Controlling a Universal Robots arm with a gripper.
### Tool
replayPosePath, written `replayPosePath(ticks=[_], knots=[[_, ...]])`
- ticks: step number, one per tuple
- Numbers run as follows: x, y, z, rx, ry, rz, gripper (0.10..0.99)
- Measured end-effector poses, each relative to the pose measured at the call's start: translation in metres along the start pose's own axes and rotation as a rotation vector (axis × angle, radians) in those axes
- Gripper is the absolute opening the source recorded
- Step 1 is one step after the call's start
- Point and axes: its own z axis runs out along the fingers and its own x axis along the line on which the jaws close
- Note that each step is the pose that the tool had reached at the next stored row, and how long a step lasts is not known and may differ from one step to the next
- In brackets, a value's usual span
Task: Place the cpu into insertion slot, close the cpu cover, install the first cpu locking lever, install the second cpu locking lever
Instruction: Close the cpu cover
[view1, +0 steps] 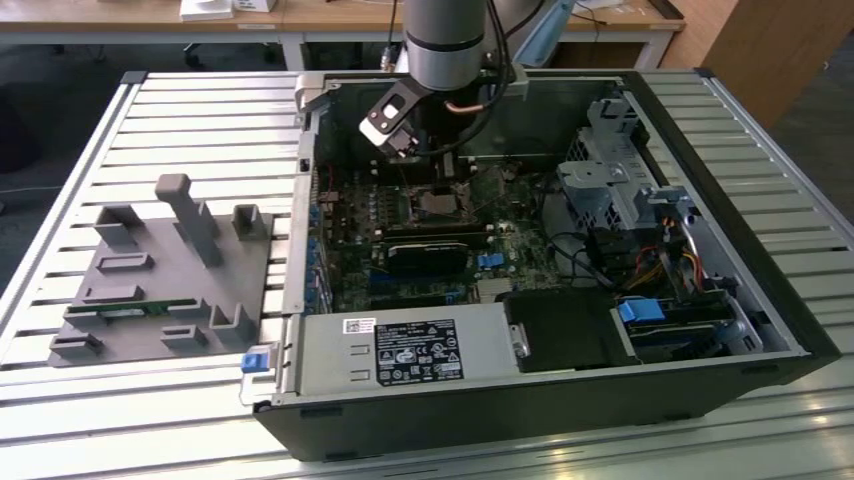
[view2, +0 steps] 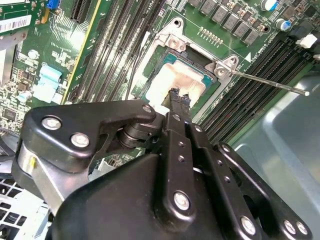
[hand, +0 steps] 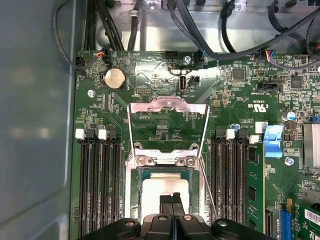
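Note:
The cpu (hand: 162, 192) lies flat in the insertion slot (hand: 136, 186) on the green board, its pale metal top showing in both wrist views (view2: 176, 79). My gripper (hand: 172, 198) is shut, its fingertips pressed together right over the chip's middle, with nothing held between them (view2: 176, 95). The cpu cover (hand: 167, 104) stands open, swung back off the slot, and the board shows through its window. One thin locking lever (view2: 270, 83) sticks out free beside the slot. In the exterior view the arm reaches down into the open computer case, gripper (view1: 446, 180) above the cpu (view1: 438, 204).
Long black memory slots (hand: 97, 190) flank the socket on both sides. Cables (hand: 240, 50) run along the case wall beyond the board. In the case are a drive cage (view1: 607, 185) and a power supply (view1: 407, 352). A grey fixture block (view1: 160, 280) lies at the exterior view's left.

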Motion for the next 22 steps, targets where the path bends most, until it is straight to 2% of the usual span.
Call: replayPosePath(ticks=[15, 22], knots=[[0.0001, 0.0005, -0.0081, 0.003, 0.0000, 0.000, 0.118], [0.0004, 0.0011, -0.0181, 0.003, 0.0000, 0.000, 0.118]])
